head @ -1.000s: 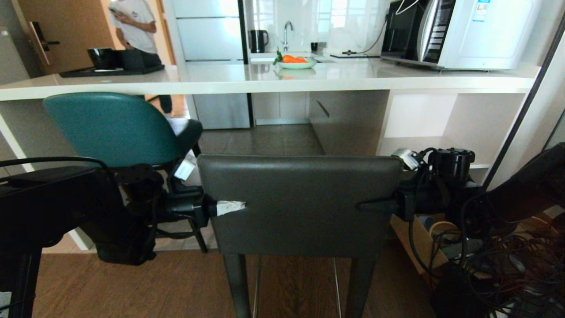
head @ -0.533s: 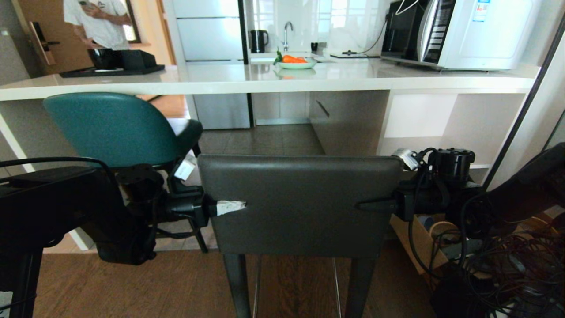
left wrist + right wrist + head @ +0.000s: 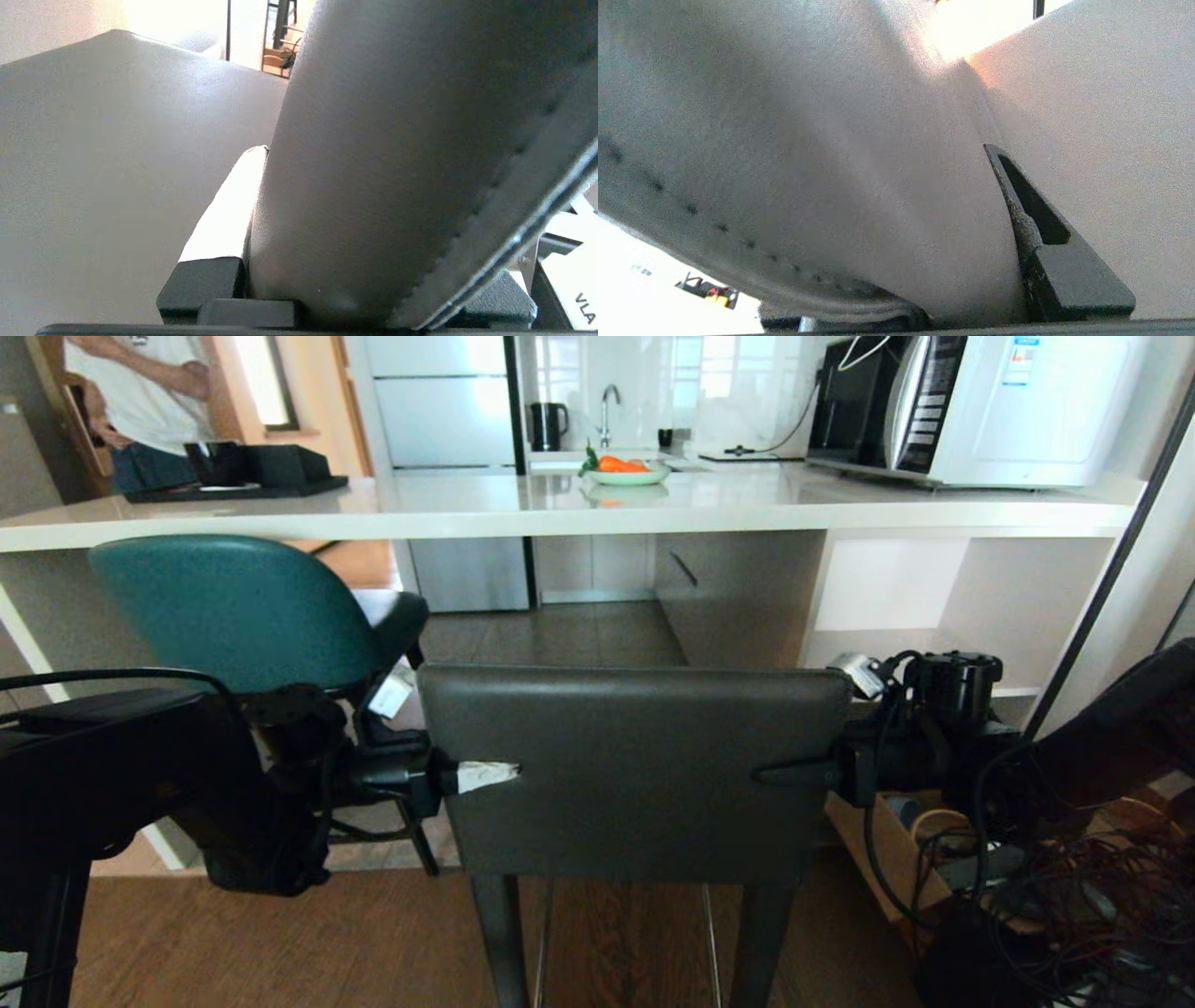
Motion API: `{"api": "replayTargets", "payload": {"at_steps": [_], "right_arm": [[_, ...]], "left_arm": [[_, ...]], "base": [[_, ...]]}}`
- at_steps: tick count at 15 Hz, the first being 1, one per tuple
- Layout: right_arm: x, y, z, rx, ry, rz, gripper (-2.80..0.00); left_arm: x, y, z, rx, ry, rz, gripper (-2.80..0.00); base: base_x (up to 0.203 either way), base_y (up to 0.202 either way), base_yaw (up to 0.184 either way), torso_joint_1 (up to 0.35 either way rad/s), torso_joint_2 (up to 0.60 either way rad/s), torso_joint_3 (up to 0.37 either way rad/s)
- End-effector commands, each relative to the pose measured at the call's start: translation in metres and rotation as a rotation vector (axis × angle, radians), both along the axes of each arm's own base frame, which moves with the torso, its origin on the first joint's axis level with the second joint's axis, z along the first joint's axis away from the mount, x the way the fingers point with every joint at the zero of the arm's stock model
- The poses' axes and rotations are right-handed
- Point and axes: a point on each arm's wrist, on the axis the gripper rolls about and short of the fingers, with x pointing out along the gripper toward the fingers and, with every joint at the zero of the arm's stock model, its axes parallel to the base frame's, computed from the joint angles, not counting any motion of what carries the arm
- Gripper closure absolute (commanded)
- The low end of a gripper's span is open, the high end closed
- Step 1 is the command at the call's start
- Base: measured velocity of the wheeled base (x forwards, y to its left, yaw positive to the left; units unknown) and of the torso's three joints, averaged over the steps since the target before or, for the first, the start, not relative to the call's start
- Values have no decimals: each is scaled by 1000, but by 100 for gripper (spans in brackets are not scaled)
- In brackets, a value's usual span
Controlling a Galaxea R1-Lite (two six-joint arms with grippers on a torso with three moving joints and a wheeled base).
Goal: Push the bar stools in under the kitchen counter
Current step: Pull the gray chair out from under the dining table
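The dark-grey leather-backed bar stool [image 3: 635, 765] stands right in front of me, a little short of the kitchen counter [image 3: 560, 509]. My left gripper [image 3: 485, 775] is shut on the left edge of its backrest [image 3: 397, 163], with one white-taped finger [image 3: 224, 219] flat against the leather. At the right edge my right gripper [image 3: 789, 770] is shut on the backrest [image 3: 831, 163], its black finger [image 3: 1031, 224] pressed to it. The teal-backed bar stool [image 3: 233, 611] sits to the left, its seat partly under the counter edge.
On the counter are a microwave [image 3: 990, 411], a bowl of carrots [image 3: 624, 469] and a black tray [image 3: 238, 481]. A person [image 3: 140, 401] stands behind the counter at far left. White shelf cubbies [image 3: 943, 607] and a tangle of cables [image 3: 1055, 896] lie to the right.
The person behind the counter has walked to the left. The whole view has shifted very slightly. Both grippers keep the same hold on the grey backrest.
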Motion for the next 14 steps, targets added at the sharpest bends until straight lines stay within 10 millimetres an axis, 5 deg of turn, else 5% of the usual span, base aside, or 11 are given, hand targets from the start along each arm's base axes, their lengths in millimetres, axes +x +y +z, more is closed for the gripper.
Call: {"api": "replayTargets", "payload": {"at_steps": [1,14], "right_arm": [[-2,12,-1,2,-3,38,0],[-3,12,-1,7,-1,56,0]], "left_arm": [[0,0,0,-1,-6,-2,0],[0,0,1,-1,-8,-8,0]], "base": [[166,0,4,2,6,3],[16,0,0,1,0,0]]}}
